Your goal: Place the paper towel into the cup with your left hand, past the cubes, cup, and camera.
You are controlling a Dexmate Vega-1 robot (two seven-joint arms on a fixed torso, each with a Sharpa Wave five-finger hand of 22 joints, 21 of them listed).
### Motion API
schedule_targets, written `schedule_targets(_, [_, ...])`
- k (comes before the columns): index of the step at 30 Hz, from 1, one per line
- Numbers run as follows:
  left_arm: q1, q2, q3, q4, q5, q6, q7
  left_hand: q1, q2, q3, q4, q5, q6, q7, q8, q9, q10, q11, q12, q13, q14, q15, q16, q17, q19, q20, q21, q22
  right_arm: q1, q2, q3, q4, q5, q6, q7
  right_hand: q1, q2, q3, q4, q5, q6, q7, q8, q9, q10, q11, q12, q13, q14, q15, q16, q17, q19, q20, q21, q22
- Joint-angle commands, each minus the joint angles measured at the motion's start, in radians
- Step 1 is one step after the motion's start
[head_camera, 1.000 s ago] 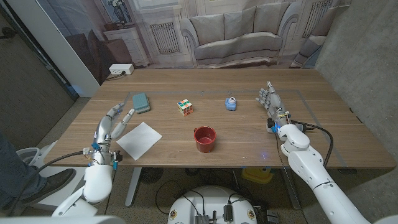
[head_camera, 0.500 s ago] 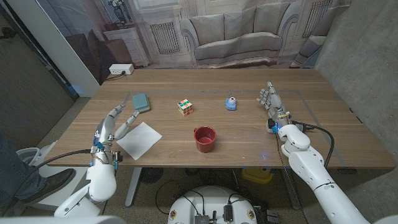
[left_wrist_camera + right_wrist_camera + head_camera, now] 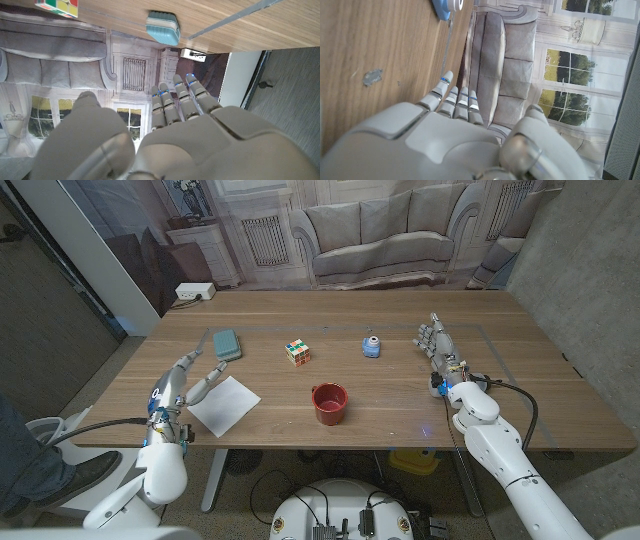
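A white paper towel [image 3: 225,403] lies flat on the table near the front left. My left hand [image 3: 184,381] hovers just left of it, fingers apart and holding nothing; the same hand [image 3: 165,135] fills the lower part of the left wrist view. A red cup [image 3: 329,403] stands upright near the front middle. My right hand [image 3: 438,344] stays at the right side of the table, fingers spread and empty, and the right wrist view looks along its palm [image 3: 445,130].
A colourful cube [image 3: 297,352] sits behind the cup. A teal case [image 3: 227,344] lies at the back left, also in the left wrist view [image 3: 163,27]. A small blue camera [image 3: 371,346] stands right of the cube, seen too in the right wrist view [image 3: 447,7].
My left hand has turned a little in place. The right hand has not moved.
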Motion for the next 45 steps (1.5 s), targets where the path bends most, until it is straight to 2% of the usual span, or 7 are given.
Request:
schedule_targets(1, [0.021,0.042,-0.008,-0.073,0.003,0.133,-0.052,0.012,-0.005,-0.005,-0.004,0.007,0.023,0.000,0.002,0.004,0.016,-0.007,-0.002,0.003,0.006,-0.033,-0.004,0.004,0.002,0.011,-0.003,0.006,-0.006,0.000,0.000,-0.009,0.002,-0.003,-0.001,0.007,0.006,0.001,-0.007,-0.001,0.011,-0.001,0.001,0.004,0.008,0.000,-0.003,0.002,0.008,-0.001,0.000,0.004,0.009,-0.036,-0.004,0.003])
schedule_targets(5, [0.021,0.060,-0.007,-0.090,0.002,0.167,-0.076,0.021,-0.007,-0.011,-0.007,0.014,0.089,-0.005,0.018,0.004,0.057,-0.012,0.003,0.004,0.016,-0.036,-0.005,0.004,0.024,0.006,-0.001,0.007,-0.012,0.002,0.000,-0.015,0.002,-0.005,-0.007,0.007,0.007,0.001,-0.007,-0.001,0.013,-0.001,0.001,0.004,0.010,0.000,-0.003,0.002,0.009,0.000,0.000,0.004,0.009,-0.036,-0.005,0.003])
schedule_targets(13, [0.018,0.091,-0.015,-0.113,-0.016,0.217,-0.126,0.025,-0.008,-0.018,-0.007,0.017,0.132,-0.006,0.026,0.004,0.100,-0.011,0.010,0.004,0.042,-0.043,0.000,0.005,0.038,0.002,0.001,0.008,-0.018,0.003,0.002,-0.021,0.005,-0.008,-0.008,0.008,0.008,0.001,-0.008,-0.002,0.013,-0.002,0.001,0.004,0.012,0.000,-0.003,0.002,0.010,-0.003,0.001,0.004,0.012,-0.036,-0.007,0.003])
schedule_targets(21, [0.001,0.117,0.003,-0.113,-0.013,0.257,-0.143,0.034,-0.018,-0.023,-0.013,0.018,0.134,-0.007,0.022,0.003,0.097,-0.017,0.003,0.004,0.048,-0.044,-0.001,0.004,0.053,-0.005,0.004,0.008,-0.021,0.008,0.002,-0.028,0.010,-0.003,-0.008,0.008,0.010,0.001,-0.009,-0.003,0.022,-0.005,0.004,0.004,0.018,0.000,-0.001,0.002,0.016,-0.003,0.002,0.004,0.017,-0.037,-0.009,0.003])
schedule_targets(26, [-0.014,0.136,0.029,-0.134,0.002,0.338,-0.159,0.052,-0.031,-0.027,-0.025,0.018,0.134,-0.010,0.017,0.003,0.099,-0.021,-0.002,0.004,0.052,-0.044,-0.003,0.003,0.066,-0.005,0.006,0.008,-0.017,0.009,0.000,-0.031,0.008,-0.006,-0.011,0.009,0.011,0.000,-0.009,-0.003,0.023,-0.005,0.004,0.004,0.019,-0.003,-0.001,0.002,0.018,-0.002,0.002,0.004,0.019,-0.038,-0.011,0.003])
schedule_targets(34, [-0.023,0.159,0.052,-0.160,0.000,0.409,-0.171,0.092,-0.049,-0.030,-0.049,0.020,0.107,-0.024,-0.002,0.003,0.078,-0.026,-0.019,0.004,0.038,-0.045,-0.014,0.003,0.051,0.007,-0.004,0.009,-0.008,0.015,-0.006,-0.017,0.010,-0.002,-0.006,0.009,0.012,0.000,-0.009,-0.004,0.025,-0.007,0.004,0.004,0.019,-0.003,-0.001,0.002,0.017,-0.004,0.002,0.004,0.021,-0.037,-0.014,0.003])
schedule_targets(45, [-0.041,0.173,0.080,-0.153,-0.035,0.431,-0.174,0.107,-0.056,-0.038,-0.056,0.021,0.075,-0.059,-0.023,0.005,0.052,-0.030,-0.033,0.005,0.013,-0.052,-0.024,0.004,0.031,0.022,-0.014,0.010,-0.007,0.021,-0.003,-0.012,0.007,0.008,-0.015,0.009,0.013,-0.001,-0.010,-0.005,0.026,-0.005,0.003,0.004,0.020,-0.002,-0.002,0.002,0.018,-0.003,0.001,0.004,0.023,-0.037,-0.018,0.004])
